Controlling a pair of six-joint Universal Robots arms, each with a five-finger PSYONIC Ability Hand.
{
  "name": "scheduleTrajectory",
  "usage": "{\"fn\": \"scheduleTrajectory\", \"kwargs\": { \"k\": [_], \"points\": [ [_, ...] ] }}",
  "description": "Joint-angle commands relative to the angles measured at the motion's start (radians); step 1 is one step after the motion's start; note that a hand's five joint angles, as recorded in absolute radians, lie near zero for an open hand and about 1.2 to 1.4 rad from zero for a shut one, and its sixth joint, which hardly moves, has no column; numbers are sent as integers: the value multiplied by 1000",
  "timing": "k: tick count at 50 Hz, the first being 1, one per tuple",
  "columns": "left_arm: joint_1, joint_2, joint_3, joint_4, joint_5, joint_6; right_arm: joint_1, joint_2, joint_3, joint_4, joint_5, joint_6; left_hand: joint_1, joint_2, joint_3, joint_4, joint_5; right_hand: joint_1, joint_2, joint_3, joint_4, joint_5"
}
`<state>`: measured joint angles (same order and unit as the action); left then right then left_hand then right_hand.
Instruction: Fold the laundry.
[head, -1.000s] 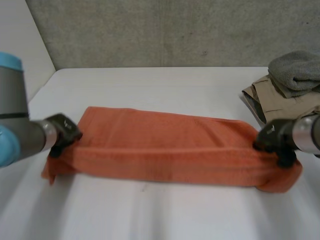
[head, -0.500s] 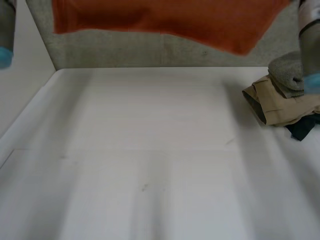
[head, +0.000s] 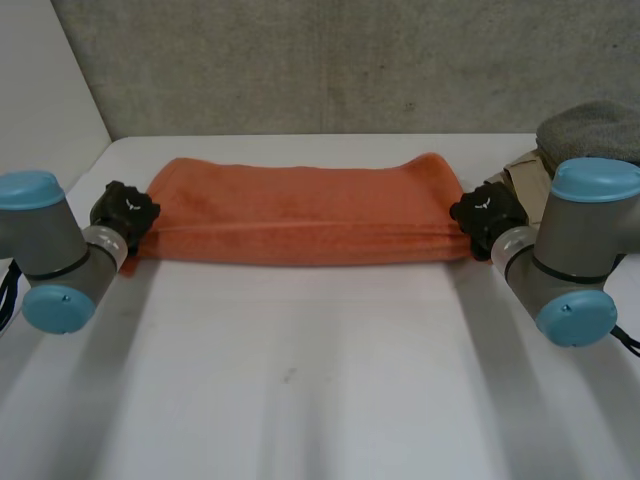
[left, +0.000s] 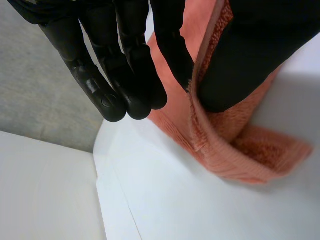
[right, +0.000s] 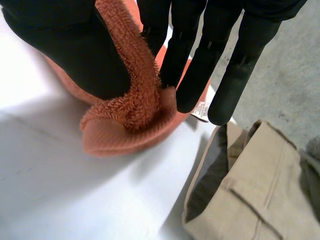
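Orange towel (head: 300, 215) lies folded lengthwise on my desk (head: 300, 400), left robot hand (head: 125, 212) and right robot hand (head: 485, 215) at its ends. Left wrist: thumb and fingers pinch the towel's end. Right wrist: same pinch, tan garment (right: 255, 190) just beside.

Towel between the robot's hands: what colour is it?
The towel is plain orange, best seen in the head view.

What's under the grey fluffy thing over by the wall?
A tan garment lies under the grey cloth. The robot's right arm covers most of that pile in the head view, so anything lower down is hidden.
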<state>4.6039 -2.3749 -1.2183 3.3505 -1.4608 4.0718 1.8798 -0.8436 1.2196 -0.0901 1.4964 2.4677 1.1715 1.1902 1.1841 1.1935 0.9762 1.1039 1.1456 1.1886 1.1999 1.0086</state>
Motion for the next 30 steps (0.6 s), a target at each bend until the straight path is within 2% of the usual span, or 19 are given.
{"fn": "scheduleTrajectory", "kwargs": {
  "k": [1, 6, 15, 18, 19, 20, 27, 30],
  "points": [
    [26, 5, 0, -9, 27, 24, -11, -37, 18, 19, -1, 28, -297, -316, -310, -319, -276, 292, 251, 208, 196, 213],
    [39, -4, 6, -13, 27, 25, -11, -45, 24, 21, 2, 30, -537, -556, -550, -559, -517, 292, 251, 208, 196, 213],
    [55, 25, -10, -45, 31, 22, -18, -48, 34, 26, 21, 33, -559, -578, -571, -581, -538, 292, 251, 208, 196, 213],
    [56, 43, -14, -66, 51, 9, -21, -52, 38, 26, 24, 34, -249, -268, -261, -271, -228, 292, 251, 208, 196, 213],
    [56, 48, -14, -71, 59, 4, -21, -55, 38, 26, 24, 34, -59, -77, -71, -81, -38, 292, 251, 208, 196, 213],
    [56, 58, -15, -88, 78, -5, -22, -60, 41, 29, 24, 36, 222, 203, 209, 200, 243, 292, 251, 208, 196, 213],
    [73, 172, -55, -247, 99, -25, -30, -115, 61, 85, 4, 28, 225, 206, 212, 203, 246, 292, 251, 208, 196, 213],
    [78, 250, -98, -357, 96, -8, -38, -152, 64, 176, -39, -9, 225, 206, 212, 203, 246, 292, 251, 208, 196, 213]
  ]
}}
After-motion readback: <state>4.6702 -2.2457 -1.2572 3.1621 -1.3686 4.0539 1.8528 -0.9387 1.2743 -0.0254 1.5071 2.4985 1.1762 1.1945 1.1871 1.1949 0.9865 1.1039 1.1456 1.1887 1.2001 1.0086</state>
